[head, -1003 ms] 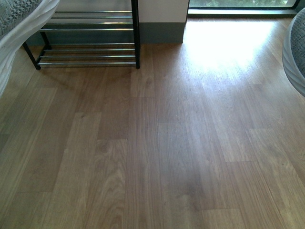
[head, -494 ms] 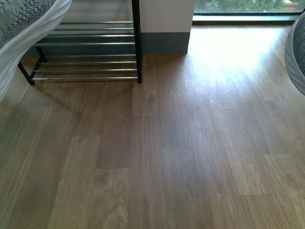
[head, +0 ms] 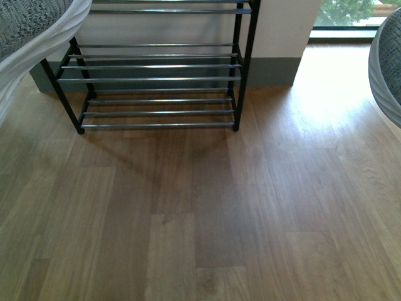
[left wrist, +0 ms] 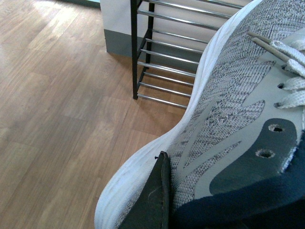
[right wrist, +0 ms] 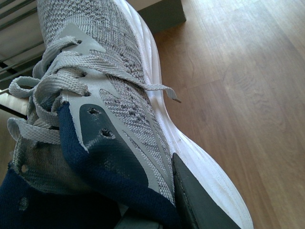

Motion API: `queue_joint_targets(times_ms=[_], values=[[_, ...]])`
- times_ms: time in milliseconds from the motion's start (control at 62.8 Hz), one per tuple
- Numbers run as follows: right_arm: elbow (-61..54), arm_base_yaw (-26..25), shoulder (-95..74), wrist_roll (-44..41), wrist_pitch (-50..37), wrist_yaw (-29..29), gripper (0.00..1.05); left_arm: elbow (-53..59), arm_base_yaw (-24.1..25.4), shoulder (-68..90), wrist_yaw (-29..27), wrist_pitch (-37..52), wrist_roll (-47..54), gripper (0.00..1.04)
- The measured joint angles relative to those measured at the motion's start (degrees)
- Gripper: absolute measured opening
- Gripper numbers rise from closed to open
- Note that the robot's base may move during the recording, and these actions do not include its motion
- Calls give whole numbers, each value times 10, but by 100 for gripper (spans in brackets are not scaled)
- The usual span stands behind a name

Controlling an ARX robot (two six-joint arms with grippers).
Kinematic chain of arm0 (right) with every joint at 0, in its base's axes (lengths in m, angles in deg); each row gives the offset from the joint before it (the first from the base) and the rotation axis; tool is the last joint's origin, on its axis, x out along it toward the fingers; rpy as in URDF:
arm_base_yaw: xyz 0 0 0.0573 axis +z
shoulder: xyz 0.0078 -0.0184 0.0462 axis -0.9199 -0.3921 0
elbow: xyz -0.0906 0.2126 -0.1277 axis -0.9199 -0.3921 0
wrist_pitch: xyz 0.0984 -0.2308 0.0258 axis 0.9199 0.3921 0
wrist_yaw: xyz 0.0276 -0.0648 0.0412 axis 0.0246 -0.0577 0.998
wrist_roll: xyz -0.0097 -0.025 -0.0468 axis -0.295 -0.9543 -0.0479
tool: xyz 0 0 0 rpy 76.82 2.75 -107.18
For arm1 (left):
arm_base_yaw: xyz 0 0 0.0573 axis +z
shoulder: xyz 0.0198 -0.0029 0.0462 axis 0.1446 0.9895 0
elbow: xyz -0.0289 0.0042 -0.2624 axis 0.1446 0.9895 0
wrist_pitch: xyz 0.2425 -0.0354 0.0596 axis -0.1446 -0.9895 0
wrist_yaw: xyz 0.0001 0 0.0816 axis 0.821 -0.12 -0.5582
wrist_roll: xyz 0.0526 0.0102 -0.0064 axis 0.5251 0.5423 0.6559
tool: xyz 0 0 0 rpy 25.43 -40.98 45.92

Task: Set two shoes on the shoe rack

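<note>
With left gripper (left wrist: 164, 202) clamped on one sneaker (left wrist: 228, 95) and right gripper (right wrist: 164, 210) on the other sneaker (right wrist: 119, 71), ease both forward, soles level, over the shoe rack (head: 156, 78) front rods.

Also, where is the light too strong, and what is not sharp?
Front view: sunlight washes out the floor by the window; the rack throws a soft shadow. Left wrist view: the left shoe is sharp, evenly lit. Right wrist view: the right shoe likewise.
</note>
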Motion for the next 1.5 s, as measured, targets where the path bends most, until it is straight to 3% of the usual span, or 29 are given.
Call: queue_joint_targets(times_ms=[1497], values=[[0,2,0,0,0,0,1,0,1,0,-1,0,0,2]])
